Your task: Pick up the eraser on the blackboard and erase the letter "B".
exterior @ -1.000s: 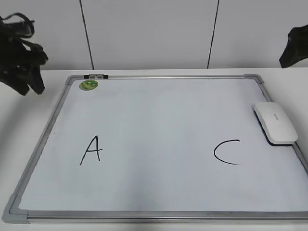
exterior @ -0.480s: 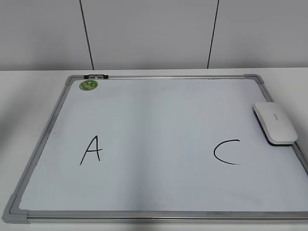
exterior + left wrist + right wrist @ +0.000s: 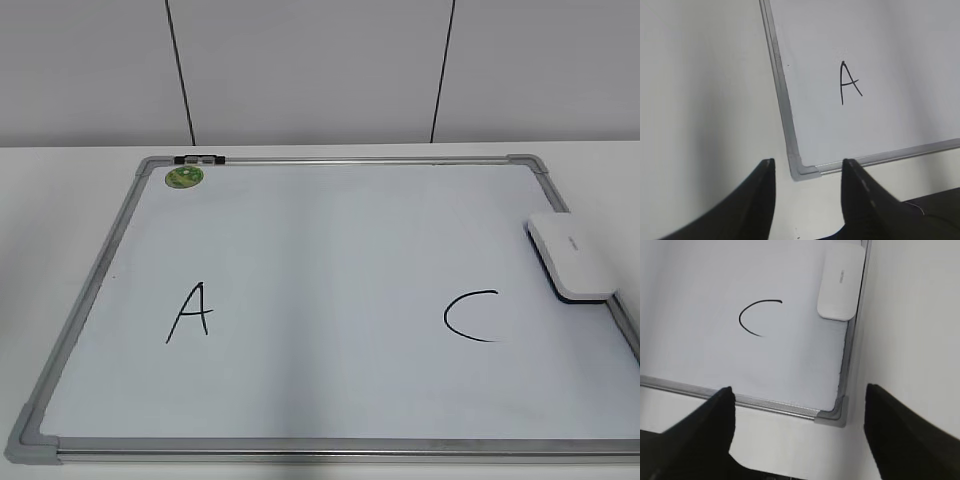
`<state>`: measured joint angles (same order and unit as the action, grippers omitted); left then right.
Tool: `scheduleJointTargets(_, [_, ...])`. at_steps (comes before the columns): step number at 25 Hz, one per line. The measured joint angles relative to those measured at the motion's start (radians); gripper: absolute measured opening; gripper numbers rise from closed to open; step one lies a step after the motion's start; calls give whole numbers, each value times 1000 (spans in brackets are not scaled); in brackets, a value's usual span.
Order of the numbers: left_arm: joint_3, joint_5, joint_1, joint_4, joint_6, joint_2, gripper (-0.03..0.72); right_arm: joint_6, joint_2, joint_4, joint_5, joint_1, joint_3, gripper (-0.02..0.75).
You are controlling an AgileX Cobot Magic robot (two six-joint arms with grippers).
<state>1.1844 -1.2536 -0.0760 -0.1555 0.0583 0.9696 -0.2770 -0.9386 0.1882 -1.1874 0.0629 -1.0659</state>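
The blackboard (image 3: 330, 240) is a white dry-erase board with a grey frame, lying flat on the table. The white eraser (image 3: 572, 256) lies on the board's right edge, above the black "C" (image 3: 470, 315). A black "A" (image 3: 191, 312) is at the left. No letter "B" shows; the board between "A" and "C" is blank. Neither gripper is in the exterior view. My left gripper (image 3: 808, 161) is open and empty over the board's near left corner (image 3: 802, 170). My right gripper (image 3: 799, 387) is open and empty over the near right corner (image 3: 832, 415), with the eraser (image 3: 841, 280) ahead.
A round green sticker (image 3: 184, 177) and a small black clip (image 3: 199, 158) sit at the board's far left corner. White table surrounds the board (image 3: 705, 90). A grey panelled wall (image 3: 320, 70) stands behind.
One second ago both black arms showed at the upper left and upper right edges of the exterior view; they have since left it. The eraser and letters stay in place.
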Motion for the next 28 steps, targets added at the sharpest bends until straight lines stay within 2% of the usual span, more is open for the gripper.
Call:
scheduleJointTargets(8, [-209, -3, 0, 0, -12, -326, 333, 58, 315, 0, -9, 0, 227, 594])
scheduleJointTargets(15, [-412, -6, 0, 39, -21, -563, 333, 132, 527, -47, -57, 0, 334, 594])
scheduleJointTargets(22, [-568, -8, 0, 109, -36, -698, 333, 180, 589, -171, -73, -11, 370, 594])
scheduleJointTargets(28, [-612, -10, 0, 143, -58, -716, 333, 201, 591, -193, -73, -11, 468, 594])
